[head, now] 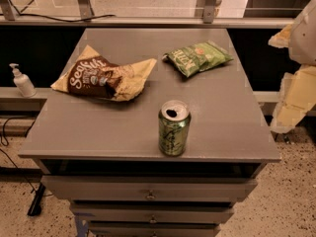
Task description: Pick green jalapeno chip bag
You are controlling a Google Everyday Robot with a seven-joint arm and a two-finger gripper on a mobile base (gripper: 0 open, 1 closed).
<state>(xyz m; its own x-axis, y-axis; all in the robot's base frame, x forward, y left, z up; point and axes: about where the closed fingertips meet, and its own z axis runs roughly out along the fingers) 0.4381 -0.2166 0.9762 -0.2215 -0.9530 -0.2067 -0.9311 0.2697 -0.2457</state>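
Camera view, single frame. My gripper [295,90] sits at the right edge of the view, off the right side of the grey cabinet top [232,122], pale yellow and white, and only partly in frame. It is open. It is touching nothing on the top.

The green chip bag [198,57] lies flat near the back right of the top, its long side slanting up to the right, well apart from my gripper. The brown chip bag [101,78], which is larger, lies crumpled at back left. The green soda can [174,128] stands upright near the front edge, tab hole open, clear of both bags.

Drawers [149,189] sit below the top. A white pump bottle [21,81] stands on the ledge to the left.
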